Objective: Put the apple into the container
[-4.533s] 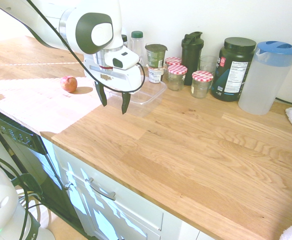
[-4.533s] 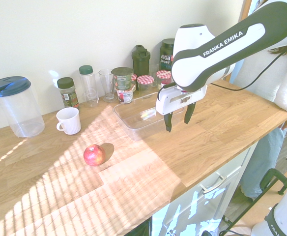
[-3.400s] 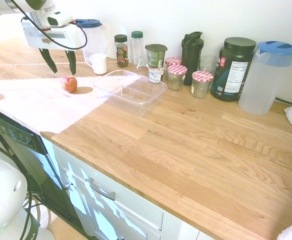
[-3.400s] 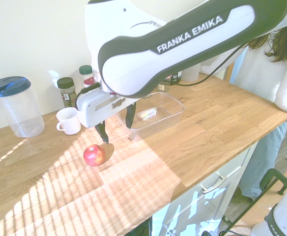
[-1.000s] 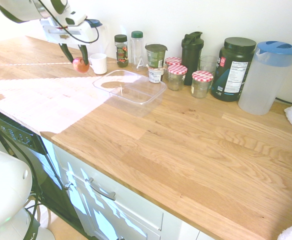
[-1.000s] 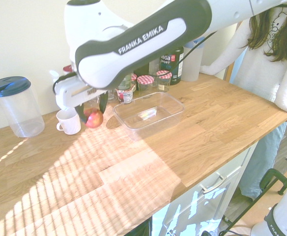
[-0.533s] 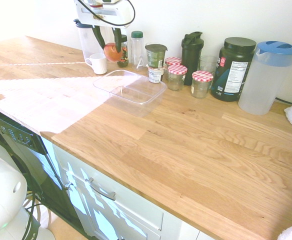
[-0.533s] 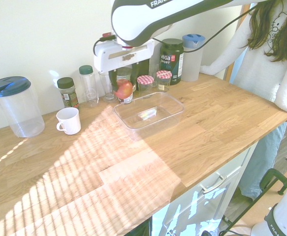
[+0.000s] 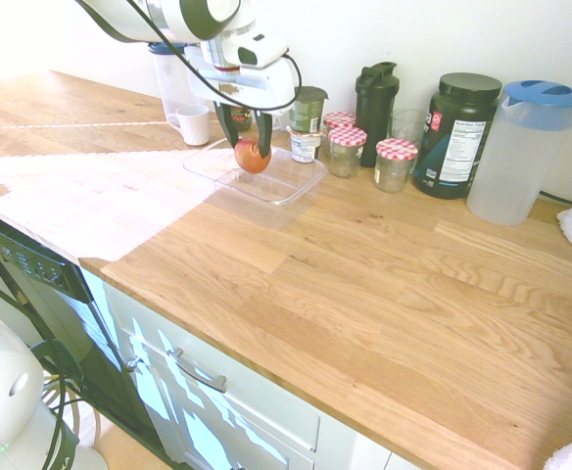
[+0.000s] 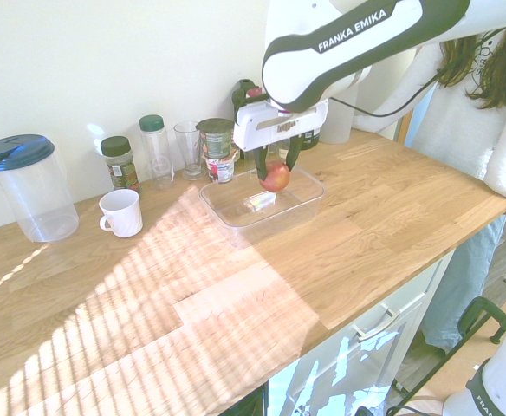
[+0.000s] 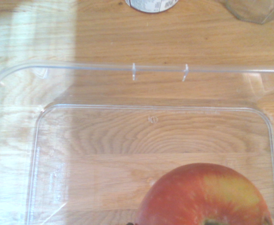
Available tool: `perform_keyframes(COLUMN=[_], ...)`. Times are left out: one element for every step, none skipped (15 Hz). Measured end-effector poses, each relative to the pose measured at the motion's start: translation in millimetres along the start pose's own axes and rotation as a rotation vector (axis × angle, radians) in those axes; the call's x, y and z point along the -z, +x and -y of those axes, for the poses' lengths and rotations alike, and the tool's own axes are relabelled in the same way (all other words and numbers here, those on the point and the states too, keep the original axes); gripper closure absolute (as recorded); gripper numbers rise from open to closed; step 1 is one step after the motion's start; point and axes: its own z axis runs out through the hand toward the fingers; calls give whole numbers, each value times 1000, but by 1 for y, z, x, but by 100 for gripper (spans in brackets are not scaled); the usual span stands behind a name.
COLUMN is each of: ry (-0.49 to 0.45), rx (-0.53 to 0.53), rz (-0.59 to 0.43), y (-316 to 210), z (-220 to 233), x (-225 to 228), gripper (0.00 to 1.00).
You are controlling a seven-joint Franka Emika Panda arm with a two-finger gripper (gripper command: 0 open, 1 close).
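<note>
Gripper [image 9: 253, 147] pinches the apple [image 9: 252, 157] between both dark fingers, one on each side, pointing straight down from the white arm [image 10: 357, 39]. Apple hangs over the container [image 9: 296, 189], low inside its outline, roughly at rim height; from the exterior views I cannot tell if it touches the floor of the tray. In the wrist view the apple [image 11: 203, 196] shows red with a yellowish patch near the stem, and the clear container [image 11: 85, 70] floor lies bare behind it, rim with two small ribs visible beyond. Container sits on the wooden countertop [image 9: 384, 284], long side roughly parallel to the back wall. Just behind the container: a small labelled jar [image 9: 305, 147] and a green-lidded tub [image 9: 306, 106]. Beyond its far end, red-checked-lid jars [image 9: 396, 163], a black shaker bottle [image 9: 376, 98], a dark supplement tub [image 9: 456, 135] and a blue-lidded jug [image 9: 523, 149], all well apart from the container. To the other side of the container: a white mug [image 10: 121, 213], a spice jar [image 10: 120, 162], a green-capped bottle [image 10: 156, 149], a drinking glass [image 10: 187, 149] and a second blue-lidded jug [image 10: 25, 186] farthest out. Person in white top [image 10: 487, 104] stands at the counter end past the container.
</note>
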Motion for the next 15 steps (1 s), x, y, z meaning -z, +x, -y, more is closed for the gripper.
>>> perform_keyframes(ry=[0,2,1,-5,-12,-19,-22,-23,-24,-24,-25,-28,-30,-31,-29], rx=[-3,-6,-7,-7,-4,-4,-7,-9,-11,-13,-14,-14,-13,-12,-11], rz=[2,2,4,9,9,8,9,9,9,9,10,10,10,9,7], y=[-1,-1,-1,0,0,0,0,0,0,0,0,-1,-2,-2,-2], z=[-4,-6,-6,-6,-6,-6,-6,-5,-5,-5,-5,-5,-5,-4,-3], x=[-10,-19,-27,-34,-39,-44,-46,-47,-47,-47,-48,-49,-50,-50,-49], gripper=[100,100,100,100,100,0,0,0,0,0,0,0,0,0,0])
